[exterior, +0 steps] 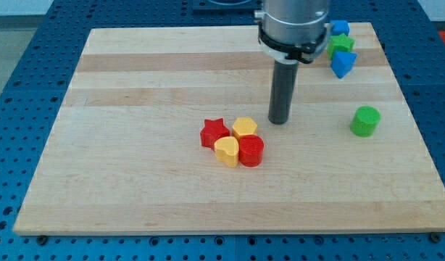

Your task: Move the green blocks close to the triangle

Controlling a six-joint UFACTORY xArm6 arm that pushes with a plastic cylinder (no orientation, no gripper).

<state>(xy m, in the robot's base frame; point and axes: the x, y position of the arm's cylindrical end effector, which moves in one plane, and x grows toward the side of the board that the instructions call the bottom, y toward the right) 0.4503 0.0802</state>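
Observation:
A green cylinder [365, 120] stands alone at the view's right. A green star-shaped block [340, 46] sits at the view's top right, touching a blue triangle [343, 64] just below it and a blue block [340, 29] just above it. My tip [279, 120] rests on the board near the middle, well left of the green cylinder and below-left of the triangle. It touches no block.
A cluster lies just below-left of my tip: a red star [214, 133], a yellow block [244, 128], a yellow heart [226, 151] and a red cylinder [251, 150]. The wooden board [135, 109] lies on a blue perforated table.

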